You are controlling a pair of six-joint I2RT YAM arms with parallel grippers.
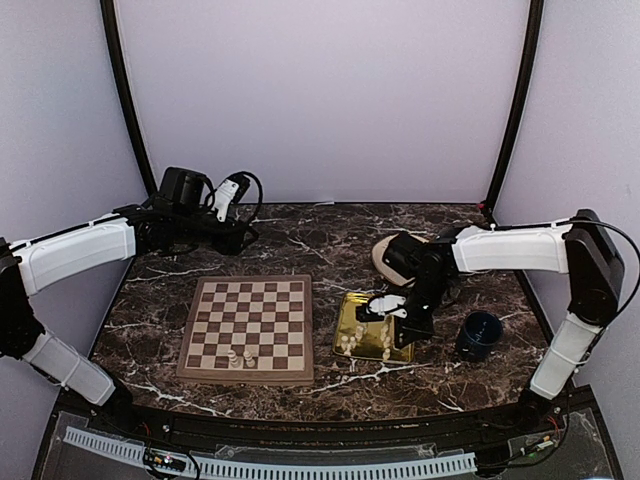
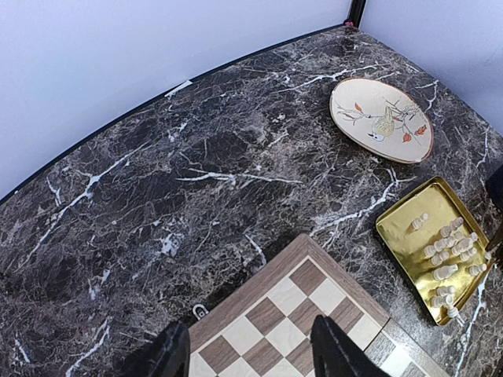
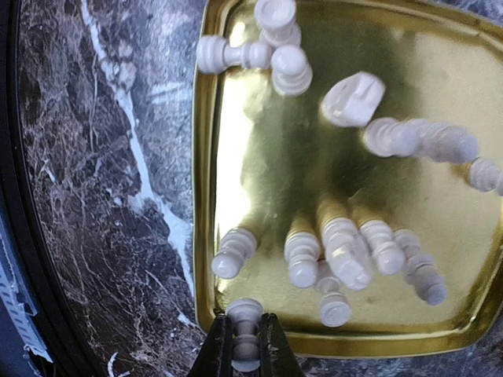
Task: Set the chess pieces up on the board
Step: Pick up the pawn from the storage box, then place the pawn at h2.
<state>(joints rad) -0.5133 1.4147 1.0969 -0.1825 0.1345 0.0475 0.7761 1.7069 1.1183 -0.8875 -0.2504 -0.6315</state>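
Observation:
The wooden board (image 1: 255, 310) lies left of centre, with two cream chess pieces (image 1: 240, 357) standing on its near rows. Several more pieces (image 3: 338, 251) lie in a gold tray (image 3: 206, 196) to its right. My right gripper (image 3: 246, 323) hangs over the tray's right rim, shut on one pawn (image 3: 246, 310) that stands between its black fingers; in the top view it (image 1: 385, 318) is over the tray (image 1: 350, 303). My left gripper (image 2: 251, 353) is open and holds nothing, hovering above the board's far corner (image 2: 302, 310).
A painted oval plate (image 2: 381, 118) lies behind the tray, partly hidden by the right arm in the top view. A dark blue cup (image 1: 480, 335) stands right of the tray. The left arm (image 1: 80, 250) stretches along the back left of the marble table.

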